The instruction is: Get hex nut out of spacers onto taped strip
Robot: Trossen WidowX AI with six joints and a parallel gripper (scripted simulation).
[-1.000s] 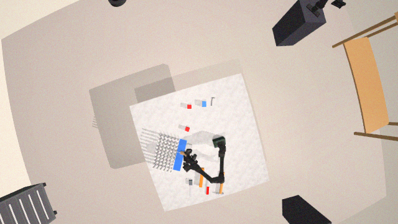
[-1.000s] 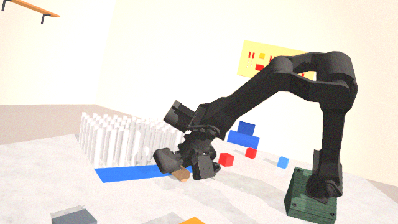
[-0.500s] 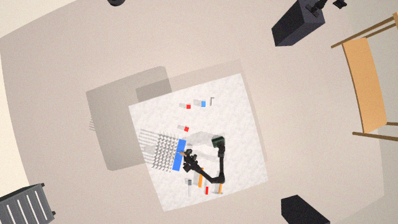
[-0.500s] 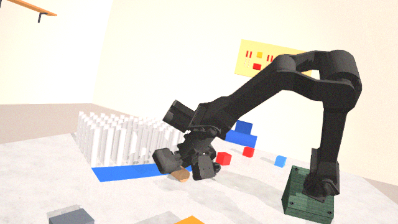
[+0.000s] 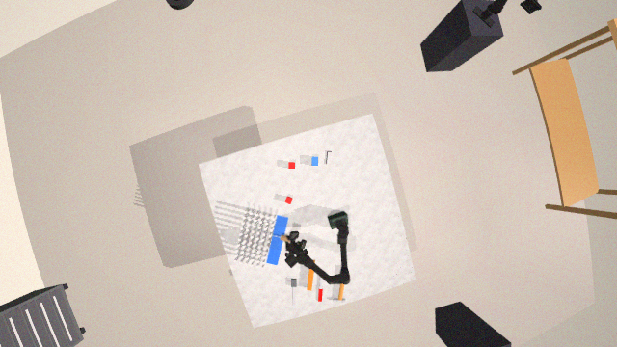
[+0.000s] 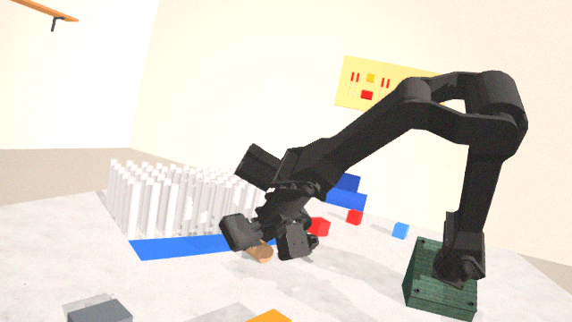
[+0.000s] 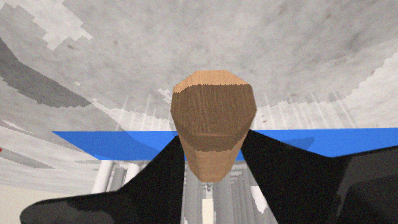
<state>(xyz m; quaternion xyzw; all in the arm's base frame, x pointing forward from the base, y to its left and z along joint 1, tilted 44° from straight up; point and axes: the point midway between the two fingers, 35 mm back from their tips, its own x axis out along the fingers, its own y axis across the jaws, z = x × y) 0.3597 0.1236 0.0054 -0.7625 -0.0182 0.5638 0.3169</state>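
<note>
The metal spacers [image 5: 253, 236] [image 6: 154, 206] stand upright in a dense field. The blue taped strip [image 5: 274, 254] [image 6: 179, 247] [image 7: 112, 143] runs along their front. My gripper [image 5: 288, 239] [image 6: 264, 242] [image 7: 209, 136] is shut on the wooden handle [image 7: 213, 112] [image 6: 261, 251] of a tool, low by the front edge of the strip. A thin dark line, apparently the tool's shaft, crosses the strip toward the spacers in the top view. The tool's far end is hidden among the spacers. I cannot make out the hex nut in any view.
Red cubes [image 5: 291, 165] [image 6: 320, 226], a blue cube [image 5: 314, 161] [image 6: 400, 230] and an L-shaped key [image 5: 328, 156] lie to one side. Orange bars [image 5: 310, 280], a red block [image 5: 320, 294] and a grey block [image 5: 293, 282] [image 6: 100, 310] lie on the other.
</note>
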